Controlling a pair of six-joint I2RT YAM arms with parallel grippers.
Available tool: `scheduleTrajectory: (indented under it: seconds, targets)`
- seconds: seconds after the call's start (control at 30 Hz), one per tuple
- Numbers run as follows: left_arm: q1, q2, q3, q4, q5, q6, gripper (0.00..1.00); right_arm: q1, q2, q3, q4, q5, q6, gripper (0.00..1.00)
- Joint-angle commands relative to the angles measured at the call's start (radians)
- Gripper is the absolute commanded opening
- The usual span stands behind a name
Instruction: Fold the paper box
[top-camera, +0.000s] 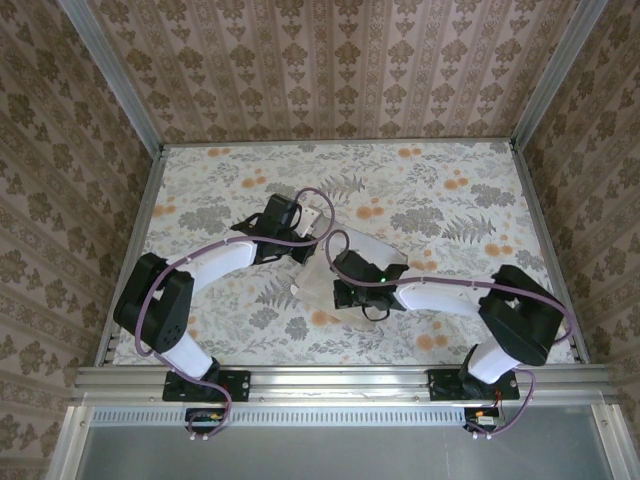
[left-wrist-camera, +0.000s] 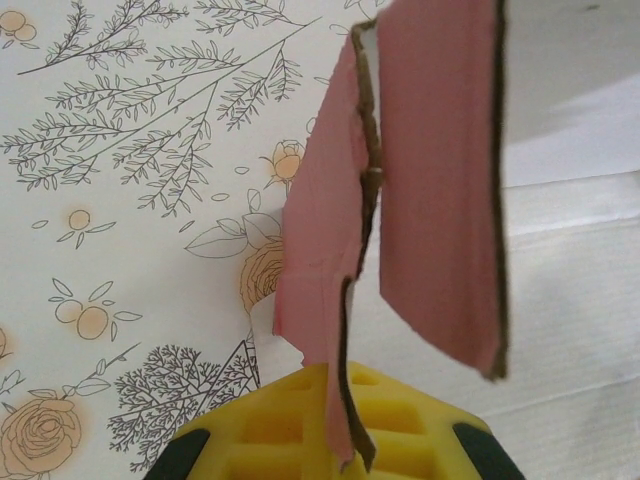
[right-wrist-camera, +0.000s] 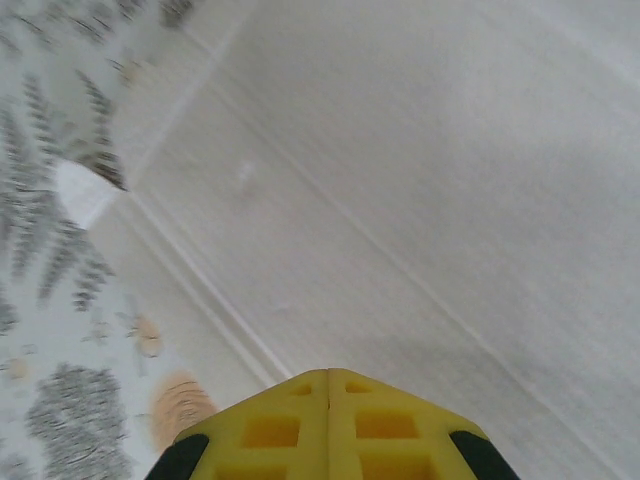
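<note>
**Left claw pinches a pink flap; right claw shut over the box's white side**

Left claw (left-wrist-camera: 331, 400) is closed on thin card: in its wrist view the raw brown edge of a pink flap (left-wrist-camera: 318, 250) runs down between the yellow fingers (left-wrist-camera: 270, 425). A second, wider pink flap (left-wrist-camera: 440, 180) stands just beside it, a narrow slit between the two, its lower edge hanging free over the pale inner side.

Right claw (right-wrist-camera: 328, 390) has its fingers pressed together with nothing between them. It hangs over the whitish inner face of the box (right-wrist-camera: 400, 200). Whether the tips touch the card cannot be told. Fold lines cross that face on a slant, and one box corner (right-wrist-camera: 85, 190) ends on the floral table (right-wrist-camera: 60, 330).

From above, the box (top-camera: 312, 285) lies mid-table, between the two claws: the left claw (top-camera: 298, 235) at its far-left edge, the right claw (top-camera: 345, 293) at its near-right side. The box sits well apart from all four rails (top-camera: 135, 245). Open table (top-camera: 430, 190) stretches beyond it to the far edge and out to both sides. The near strip is crowded by both arms' elbows.
</note>
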Motion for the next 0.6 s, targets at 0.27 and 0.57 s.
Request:
scheduleTrajectory:
  seconds: [0.27, 0.57]
  targets:
    - [-0.009, 0.062, -0.028, -0.090, 0.000, 0.009, 0.00, -0.233, -0.268, 0.097, -0.104, -0.258, -0.169, 0.12]
    - [-0.011, 0.064, -0.033, -0.083, 0.005, 0.010, 0.00, -0.471, -0.158, 0.265, -0.098, -0.423, -0.254, 0.34]
